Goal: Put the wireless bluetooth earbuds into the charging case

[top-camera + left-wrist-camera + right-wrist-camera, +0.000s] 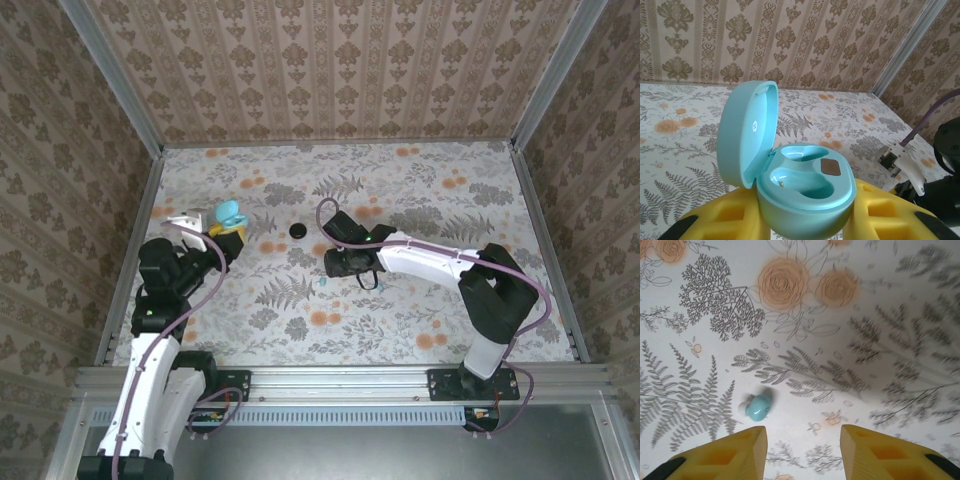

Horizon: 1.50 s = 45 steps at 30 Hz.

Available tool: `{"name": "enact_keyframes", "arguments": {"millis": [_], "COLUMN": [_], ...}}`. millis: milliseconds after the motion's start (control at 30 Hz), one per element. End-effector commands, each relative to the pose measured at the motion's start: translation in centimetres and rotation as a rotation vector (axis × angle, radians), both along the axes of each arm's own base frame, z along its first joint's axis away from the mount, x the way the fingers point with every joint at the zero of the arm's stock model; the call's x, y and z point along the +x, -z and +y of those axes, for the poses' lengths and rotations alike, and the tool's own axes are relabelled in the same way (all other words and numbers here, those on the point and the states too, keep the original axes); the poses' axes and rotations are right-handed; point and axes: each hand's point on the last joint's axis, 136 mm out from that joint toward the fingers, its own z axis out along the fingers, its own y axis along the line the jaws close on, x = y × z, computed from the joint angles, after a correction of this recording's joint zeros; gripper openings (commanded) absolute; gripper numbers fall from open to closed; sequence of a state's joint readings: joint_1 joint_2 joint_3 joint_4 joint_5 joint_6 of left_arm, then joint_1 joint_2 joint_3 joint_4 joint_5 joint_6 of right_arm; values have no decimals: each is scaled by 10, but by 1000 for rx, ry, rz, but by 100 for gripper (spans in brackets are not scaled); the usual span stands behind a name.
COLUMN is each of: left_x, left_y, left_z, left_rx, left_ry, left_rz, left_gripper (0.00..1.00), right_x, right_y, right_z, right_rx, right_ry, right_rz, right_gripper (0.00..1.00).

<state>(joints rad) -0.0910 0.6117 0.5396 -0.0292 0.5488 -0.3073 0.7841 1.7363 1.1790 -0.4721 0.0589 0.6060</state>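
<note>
My left gripper is shut on the turquoise charging case, which sits between its yellow fingers. The case's lid stands open to the left and both wells are empty. From above, the case is held at the table's left side. One turquoise earbud with a white tip lies on the table, just beyond the left fingertip of my right gripper. That gripper is open and holds nothing. In the top view the earbud lies just below the right gripper.
A small black round disc lies on the floral table between the two grippers. Patterned walls with metal corner posts close in the table on three sides. Part of the right arm shows beyond the case.
</note>
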Motion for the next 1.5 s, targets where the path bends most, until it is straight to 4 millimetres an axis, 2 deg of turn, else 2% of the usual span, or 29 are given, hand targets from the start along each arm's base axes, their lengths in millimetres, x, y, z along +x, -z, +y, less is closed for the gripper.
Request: {"name": "enact_keyframes", "arguments": {"millis": [0, 333, 567, 767, 1033, 1200, 1333, 1467], "left_x": [-2, -4, -5, -5, -5, -3, -2, -3], "left_y": [-6, -3, -1, -1, 1, 0, 0, -1], "left_z": [-6, -15, -24, -27, -28, -29, -31, -32], "left_rx": [-21, -29, -30, -24, -16, -15, -14, -12], "left_ry": [32, 68, 101, 114, 115, 119, 126, 132], "left_rz": [-24, -14, -14, -15, -12, -13, -11, -14], "left_gripper": [20, 20, 20, 20, 20, 20, 20, 20], "right_x": [-13, -19, -17, -11, -5, -4, -3, -3], "right_y": [12, 48, 61, 56, 30, 18, 22, 31], "right_z": [18, 33, 40, 46, 36, 42, 52, 59], "right_rx": [145, 160, 152, 168, 178, 214, 218, 217], "right_ry": [101, 147, 151, 152, 186, 198, 194, 195], "right_rz": [115, 213, 229, 220, 143, 126, 142, 165], "right_gripper": [42, 36, 35, 34, 30, 34, 39, 39]}}
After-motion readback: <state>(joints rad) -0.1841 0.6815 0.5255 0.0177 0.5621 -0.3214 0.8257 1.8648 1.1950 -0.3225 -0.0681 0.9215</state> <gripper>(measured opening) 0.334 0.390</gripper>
